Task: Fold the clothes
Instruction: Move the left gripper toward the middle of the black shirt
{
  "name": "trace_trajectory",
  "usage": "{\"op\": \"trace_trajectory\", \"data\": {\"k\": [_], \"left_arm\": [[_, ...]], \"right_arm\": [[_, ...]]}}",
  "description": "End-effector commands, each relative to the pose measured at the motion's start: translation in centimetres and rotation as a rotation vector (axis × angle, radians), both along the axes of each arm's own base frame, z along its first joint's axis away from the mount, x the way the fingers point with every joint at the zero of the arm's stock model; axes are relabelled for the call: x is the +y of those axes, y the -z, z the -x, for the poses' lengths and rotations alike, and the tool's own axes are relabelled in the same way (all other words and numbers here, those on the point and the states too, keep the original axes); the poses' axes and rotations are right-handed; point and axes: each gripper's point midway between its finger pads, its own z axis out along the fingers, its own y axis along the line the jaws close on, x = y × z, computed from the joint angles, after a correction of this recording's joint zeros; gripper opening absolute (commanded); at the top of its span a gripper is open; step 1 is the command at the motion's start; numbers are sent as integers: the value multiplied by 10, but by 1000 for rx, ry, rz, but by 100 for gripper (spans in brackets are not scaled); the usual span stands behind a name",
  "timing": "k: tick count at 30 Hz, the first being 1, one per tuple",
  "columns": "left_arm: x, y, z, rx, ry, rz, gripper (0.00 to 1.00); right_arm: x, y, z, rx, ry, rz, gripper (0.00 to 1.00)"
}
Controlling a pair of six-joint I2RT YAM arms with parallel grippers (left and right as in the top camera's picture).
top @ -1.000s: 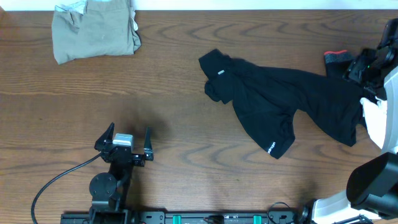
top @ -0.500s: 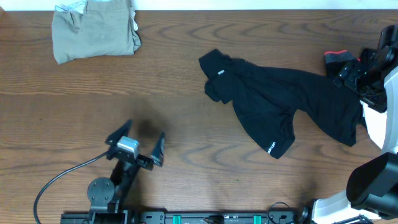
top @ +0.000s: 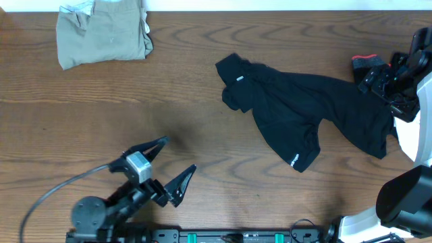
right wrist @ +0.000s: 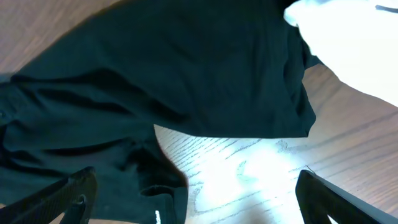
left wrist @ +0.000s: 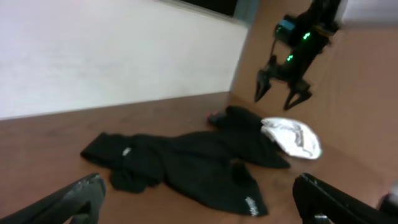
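A crumpled black garment (top: 307, 111) lies spread on the wooden table at centre right; it also shows in the left wrist view (left wrist: 186, 168) and the right wrist view (right wrist: 161, 87). My left gripper (top: 170, 164) is open and empty at the front left, well clear of the garment, tilted toward it. My right gripper (top: 383, 86) is open and empty, raised over the garment's right end. A white garment (top: 407, 131) lies at the right edge, partly under the right arm, and shows in the left wrist view (left wrist: 292, 137).
A folded khaki garment (top: 102, 34) lies at the back left corner. A dark item with a red edge (top: 366, 64) lies at the back right. The right arm's base (top: 405, 196) stands at the front right.
My left gripper has swung toward the right and tilted toward the black garment. My right gripper has shifted slightly left over the garment's right end.
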Motion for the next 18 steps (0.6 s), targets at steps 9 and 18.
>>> {"op": "trace_trajectory", "data": {"k": [9,18], "left_arm": [[-18,-38,-16,177,133,120,98],[-42,26,-29,487,18,-18,98]], "right_arm": [[7,-1,1,8,0,-17,99],[6,-1,-2,-6,-1,-17,99]]}}
